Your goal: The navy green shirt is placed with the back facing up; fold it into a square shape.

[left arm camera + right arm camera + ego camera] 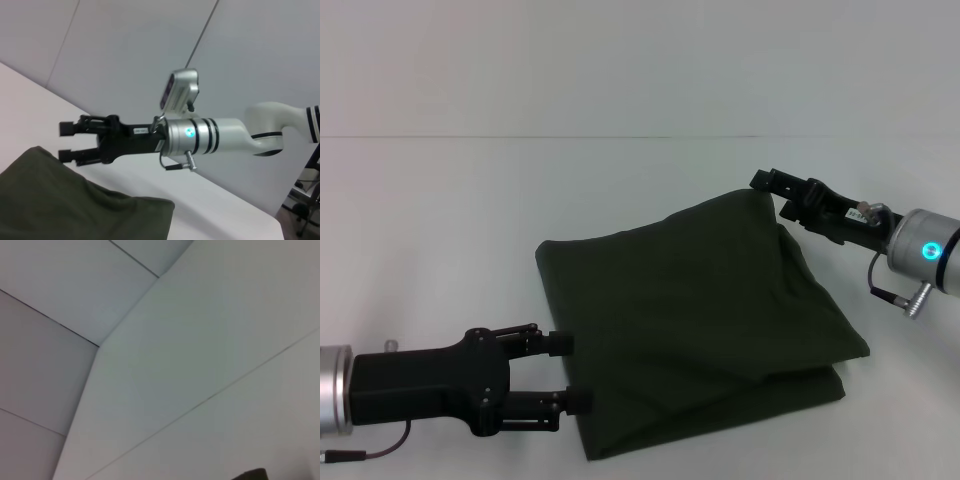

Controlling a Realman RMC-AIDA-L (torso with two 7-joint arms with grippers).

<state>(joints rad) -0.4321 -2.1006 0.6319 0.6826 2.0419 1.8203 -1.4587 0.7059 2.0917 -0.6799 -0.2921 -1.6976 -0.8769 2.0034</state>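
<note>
The navy green shirt (700, 320) lies folded into a rough rectangle in the middle of the white table; its far right corner rises in a peak. My right gripper (772, 195) hovers at that peak. In the left wrist view the right gripper (67, 142) stands open, its lower finger just beside the top of the shirt (65, 200). My left gripper (572, 372) is well above the shirt's near left edge, open, with both fingertips over the cloth's border. The right wrist view shows only a dark sliver (250, 474) at its edge.
The white table (440, 220) spreads on all sides of the shirt and meets a pale wall (620, 60) behind. Nothing else lies on it.
</note>
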